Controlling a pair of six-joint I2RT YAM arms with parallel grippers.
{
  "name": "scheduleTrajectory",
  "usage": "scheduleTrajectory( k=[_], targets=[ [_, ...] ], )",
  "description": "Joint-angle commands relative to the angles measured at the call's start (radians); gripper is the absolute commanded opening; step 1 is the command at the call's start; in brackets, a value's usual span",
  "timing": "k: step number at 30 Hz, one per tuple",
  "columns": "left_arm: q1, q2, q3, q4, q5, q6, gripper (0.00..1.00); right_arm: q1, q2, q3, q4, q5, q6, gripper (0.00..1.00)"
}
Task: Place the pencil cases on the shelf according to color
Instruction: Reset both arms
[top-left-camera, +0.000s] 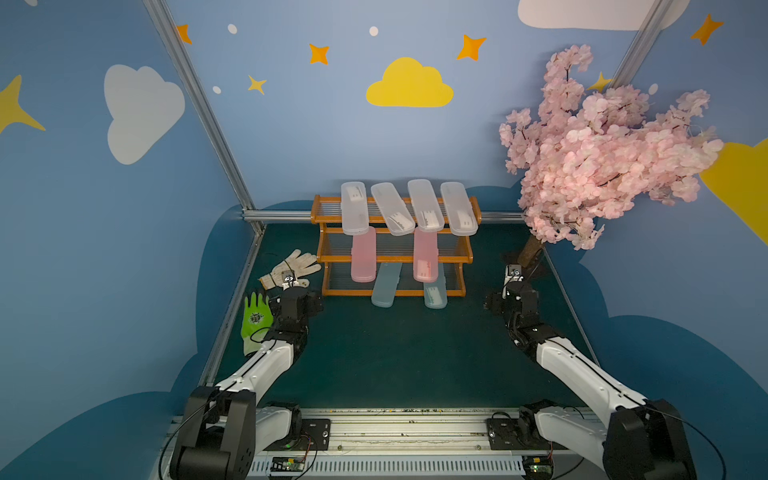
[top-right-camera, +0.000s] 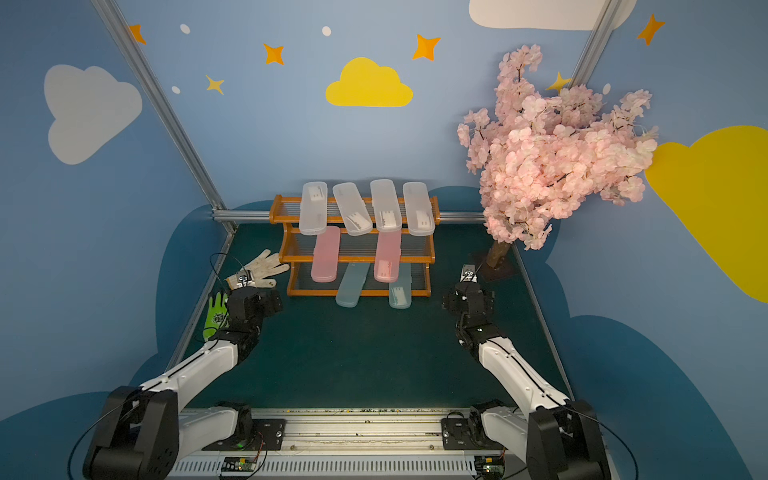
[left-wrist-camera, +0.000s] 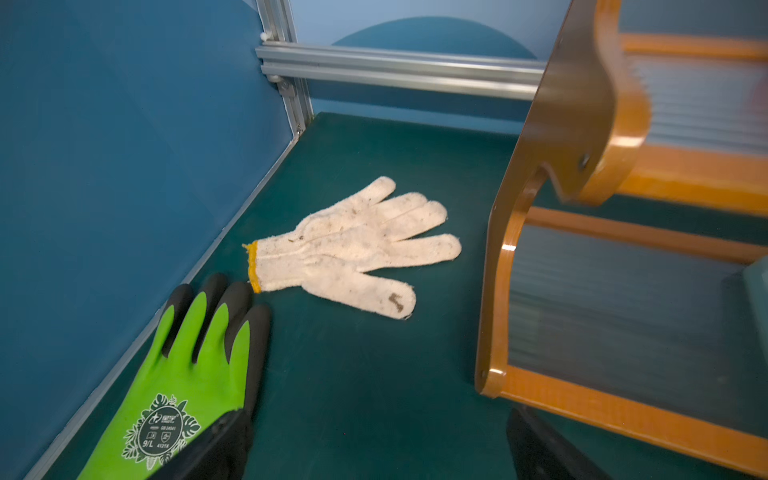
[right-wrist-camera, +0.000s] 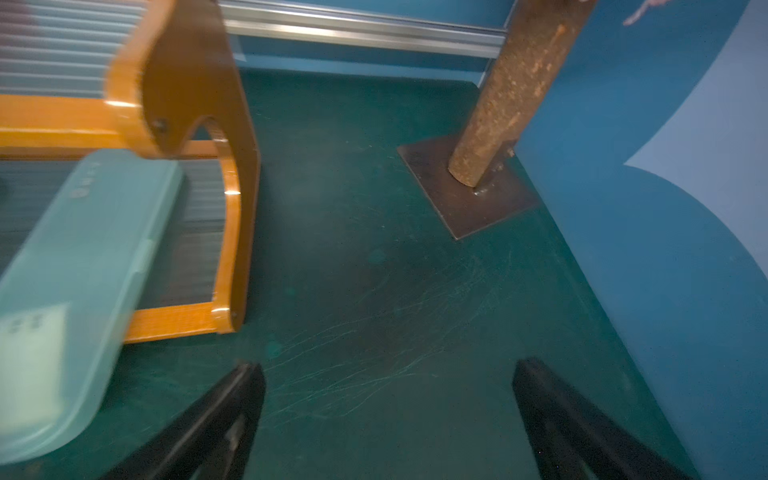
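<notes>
Right wrist: blurred, cropped blue case (right-wrist-camera: 83, 257).

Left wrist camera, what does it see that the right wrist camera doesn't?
Only the left wrist camera shows the white glove and the green glove. Only the right wrist camera shows the brown tree trunk on its flat plate. Both show the orange shelf, the dark green mat and the silver rail. Each sees its own open pincer: left pincer, right pincer.
</notes>
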Motion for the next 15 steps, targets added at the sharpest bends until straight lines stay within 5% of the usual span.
scheduleTrajectory(
  k=[1,9,15],
  targets=[
    [0.033,0.064,-0.035,0.210,0.023,0.029,1.00,-0.063,0.020,-0.049,0.173,-0.030,-0.005,0.99],
    [0.077,0.260,-0.019,0.407,0.317,0.134,1.00,-0.169,0.155,-0.101,0.336,-0.151,0.014,0.99],
    [0.087,0.329,-0.021,0.465,0.360,0.139,1.00,-0.194,0.288,-0.071,0.423,-0.151,0.042,0.99]
  ],
)
